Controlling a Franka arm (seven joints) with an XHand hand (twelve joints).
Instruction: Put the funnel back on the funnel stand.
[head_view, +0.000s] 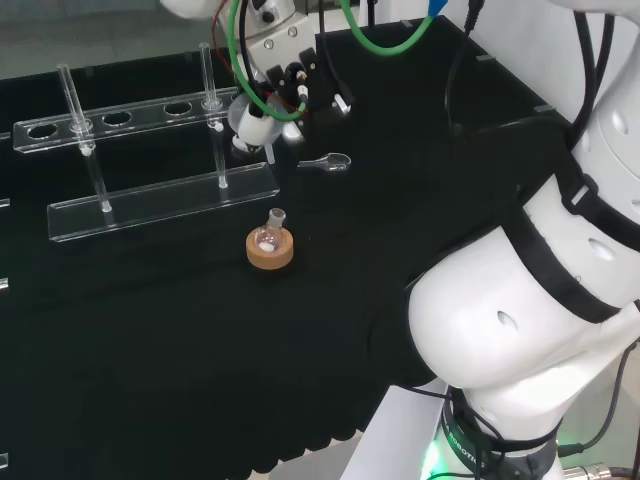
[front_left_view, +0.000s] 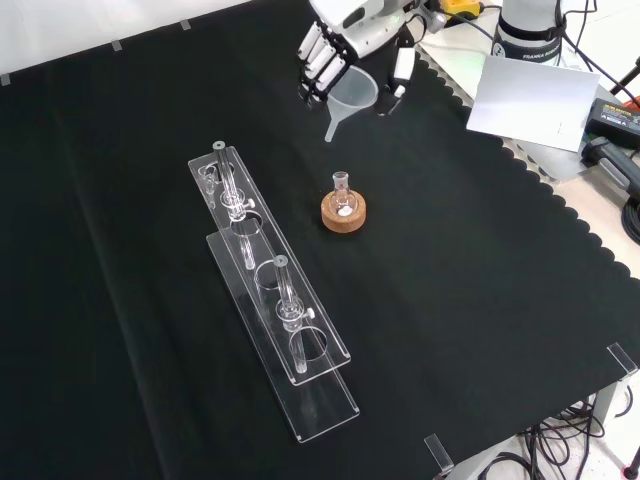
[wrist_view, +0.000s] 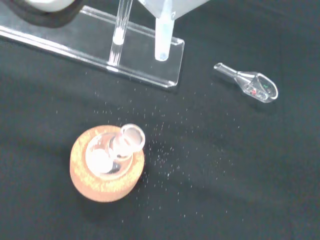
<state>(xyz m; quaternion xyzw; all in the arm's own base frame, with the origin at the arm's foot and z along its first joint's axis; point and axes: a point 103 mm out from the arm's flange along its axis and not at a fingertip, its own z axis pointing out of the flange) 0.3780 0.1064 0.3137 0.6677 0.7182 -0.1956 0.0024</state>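
Clear acrylic and glass make much of this hard to read: the funnel stand (front_left_view: 270, 300) is a long see-through rack whose upper shelf with round holes almost melts into the black cloth of the worktop (front_left_view: 480, 300), and in the head view its left end lies just inside the frame. In the upper middle of the head view the hand (head_view: 290, 85) is half buried among green and black cables, so its shape is easier to judge from the front view, where it enters at the top centre.

There the hand (front_left_view: 345, 55) has its black and white fingers (front_left_view: 315, 70) curled round the wide cone of the funnel (front_left_view: 350, 95), thumb on the opposite side, and carries it clear of the cloth with the spout pointing down and tilted toward the lower left of the frame. The funnel hangs just beyond the far end of the stand and is not seated in any hole. In the wrist view its pale spout (wrist_view: 162, 37) shows in front of the corner of the stand's base plate (wrist_view: 150, 65); I cannot tell whether it touches.

A small round flask (front_left_view: 343, 205) sits on a cork ring (front_left_view: 343, 215) at the centre of the front view, below the funnel and beside the stand. Fine white specks dust the cloth around it in the wrist view. A little clear scoop (wrist_view: 247, 82) lies apart on the cloth. The arm's big white links (head_view: 540, 300) crowd the right of the head view.
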